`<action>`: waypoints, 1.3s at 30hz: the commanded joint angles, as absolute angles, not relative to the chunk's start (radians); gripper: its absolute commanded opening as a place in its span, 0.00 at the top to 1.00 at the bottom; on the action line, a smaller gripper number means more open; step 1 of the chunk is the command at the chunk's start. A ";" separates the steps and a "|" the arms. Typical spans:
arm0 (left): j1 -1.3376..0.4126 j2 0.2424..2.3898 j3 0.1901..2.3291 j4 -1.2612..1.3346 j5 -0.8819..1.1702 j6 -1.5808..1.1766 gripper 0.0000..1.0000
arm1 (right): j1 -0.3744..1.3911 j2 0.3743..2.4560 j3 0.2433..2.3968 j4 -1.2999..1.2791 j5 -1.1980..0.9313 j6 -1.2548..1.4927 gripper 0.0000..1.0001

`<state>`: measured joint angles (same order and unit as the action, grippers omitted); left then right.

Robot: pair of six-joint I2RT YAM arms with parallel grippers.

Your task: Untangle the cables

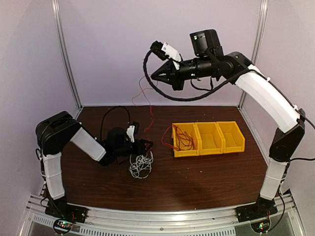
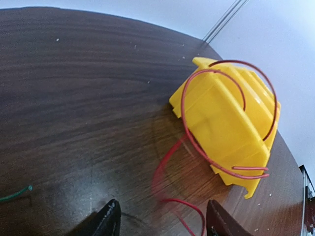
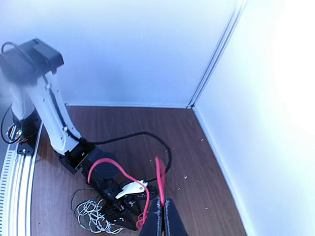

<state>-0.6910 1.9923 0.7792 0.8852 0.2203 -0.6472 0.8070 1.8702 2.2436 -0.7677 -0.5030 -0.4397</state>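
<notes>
Right arm raised high above the back of the table (image 1: pixel 197 182). Right gripper (image 1: pixel 153 76) has its jaws pressed together, pinching a red cable (image 1: pixel 149 110). The wrist view confirms it: the closed tips (image 3: pixel 162 210) have the red strand (image 3: pixel 158 177) coming out from between them and arcing down toward the left arm.

From the raised grip the red cable hangs slack to the table. Its other end is near the left gripper; another red cable is bunched in loops inside the leftmost of 3 yellow bins (image 1: pixel 209 150), with 1 loop spilling over that bin's left wall.

Left arm low, with the left gripper (image 1: pixel 144 144) near the tabletop and pointing toward the bins. Jaws stand apart in the wrist view (image 2: pixel 162 209). A blurred run of red cable (image 2: pixel 184 118) lies on the wood between them, not clamped. Ahead, the end bin (image 2: pixel 221 123) has 2 red loops draped over its wall.

White cable (image 1: pixel 141 165) sits in a loose clump on the table just in front of the left gripper, apart from the bins. It also shows beside the left wrist in the right wrist view (image 3: pixel 93 214).

A thin black loop (image 1: pixel 109 114) rises behind the left arm. Cannot tell whether it is a loose cable or arm wiring.
</notes>
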 commanded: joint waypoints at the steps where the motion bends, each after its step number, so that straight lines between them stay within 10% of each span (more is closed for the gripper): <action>1: -0.689 2.000 0.815 0.830 0.171 -0.673 0.39 | 0.726 1.771 2.329 -0.733 -0.447 -0.472 1.00; 23: -0.684 1.859 0.785 0.706 0.077 -0.558 0.37 | 0.402 1.621 2.358 -0.662 -0.443 -0.418 1.00; 29: -0.684 1.719 0.731 0.858 0.094 -0.446 0.62 | 0.402 1.609 2.114 -0.575 -0.533 -0.378 1.00; 39: -0.686 1.606 0.816 0.803 0.154 -0.401 0.67 | 0.460 1.632 1.757 -0.445 -0.629 -0.321 1.00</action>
